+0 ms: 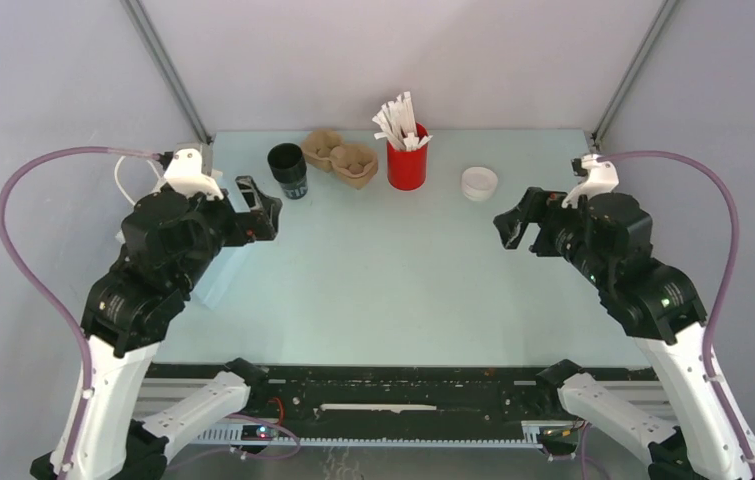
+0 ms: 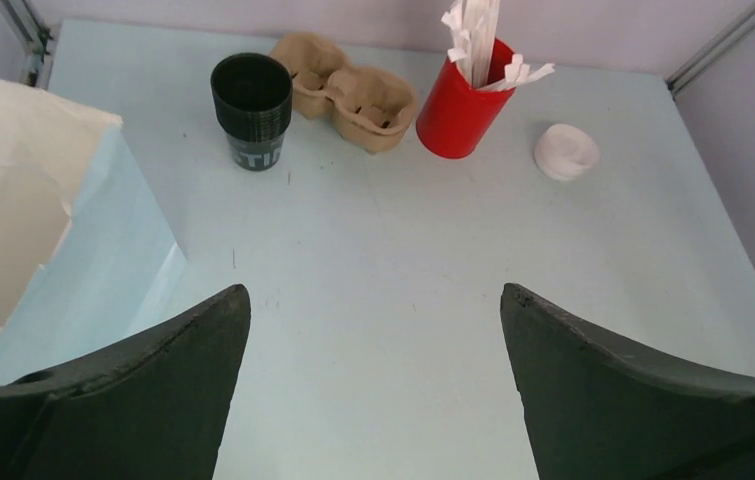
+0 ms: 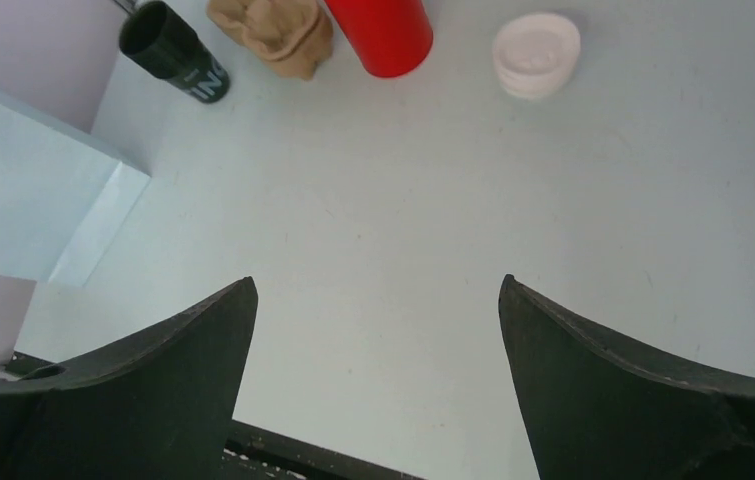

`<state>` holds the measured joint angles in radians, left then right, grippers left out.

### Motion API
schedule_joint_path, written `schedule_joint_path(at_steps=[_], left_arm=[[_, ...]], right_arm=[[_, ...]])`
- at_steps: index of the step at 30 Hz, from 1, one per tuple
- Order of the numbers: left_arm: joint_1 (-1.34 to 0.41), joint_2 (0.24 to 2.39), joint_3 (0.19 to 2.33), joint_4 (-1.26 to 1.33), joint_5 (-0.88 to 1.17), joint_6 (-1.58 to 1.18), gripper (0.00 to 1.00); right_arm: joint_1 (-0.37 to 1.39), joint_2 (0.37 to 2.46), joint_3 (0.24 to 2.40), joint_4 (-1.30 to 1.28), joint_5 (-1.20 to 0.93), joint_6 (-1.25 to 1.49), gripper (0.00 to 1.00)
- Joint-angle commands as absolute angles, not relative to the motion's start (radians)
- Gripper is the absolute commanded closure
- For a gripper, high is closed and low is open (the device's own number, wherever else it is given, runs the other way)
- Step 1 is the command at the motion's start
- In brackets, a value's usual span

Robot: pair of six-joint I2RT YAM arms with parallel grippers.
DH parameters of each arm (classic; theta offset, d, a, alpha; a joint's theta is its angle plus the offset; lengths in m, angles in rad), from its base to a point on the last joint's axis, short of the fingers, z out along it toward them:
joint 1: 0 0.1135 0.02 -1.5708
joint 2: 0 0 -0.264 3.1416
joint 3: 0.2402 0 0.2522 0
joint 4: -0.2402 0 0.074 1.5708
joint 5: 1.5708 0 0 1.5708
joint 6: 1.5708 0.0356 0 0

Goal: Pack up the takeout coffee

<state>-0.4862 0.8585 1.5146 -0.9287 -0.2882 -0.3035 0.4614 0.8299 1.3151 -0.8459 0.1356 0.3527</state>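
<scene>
No takeout coffee with a lid on is in view. A lidless black cup (image 1: 287, 170) (image 2: 251, 110) (image 3: 173, 52) stands at the back left, and a loose white lid (image 1: 479, 183) (image 2: 566, 152) (image 3: 536, 55) lies at the back right. My left gripper (image 1: 261, 205) (image 2: 373, 292) hovers open over the left of the table, nearer than the cup, with nothing between its fingers. My right gripper (image 1: 509, 222) (image 3: 377, 285) hangs open and empty on the right, a little nearer than the lid.
A brown cardboard cup carrier (image 1: 341, 157) (image 2: 348, 90) sits beside the cup. A red holder (image 1: 406, 160) (image 2: 461, 112) full of white sticks stands to its right. A white and pale blue paper bag (image 2: 13, 220) (image 3: 23, 200) stands at the left edge of the table (image 1: 383, 270).
</scene>
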Motion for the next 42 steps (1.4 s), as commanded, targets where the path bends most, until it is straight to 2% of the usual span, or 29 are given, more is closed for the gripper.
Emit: schedule_joint_path(at_steps=[1,9,24,28,31,35,38,42], left_arm=[[-0.434,0.87,1.46,-0.849,-0.187,-0.349,0.0],[-0.395,0.948,1.419,-0.812,-0.136,-0.386,0.0],[-0.38,1.337,1.56,-0.899,-0.304,-0.362,0.0],[-0.375,1.515,1.695,-0.899,-0.371,-0.317,0.03],[-0.353,1.676,1.858,-0.903,-0.405,-0.285,0.14],[-0.287,1.926,2.127,-0.95,-0.335,-0.289,0.21],[-0.235,2.074,2.314,-0.973,-0.254,-0.299,0.2],[-0.157,2.201,2.42,-0.94,-0.109,-0.395,0.23]], right_arm=[[0.455,0.878,1.314,-0.876,0.13,0.408,0.01],[0.458,0.982,1.316,-0.845,0.106,0.406,0.01],[0.429,1.151,1.351,-0.858,-0.099,0.377,0.0],[0.4,1.195,1.399,-0.901,-0.144,0.297,0.0],[0.382,1.227,1.442,-0.943,-0.121,0.232,0.0],[0.387,1.245,1.472,-0.958,-0.077,0.171,0.0],[0.389,1.232,1.445,-0.944,-0.05,0.129,0.0],[0.363,1.202,1.414,-0.942,0.047,0.082,0.0]])
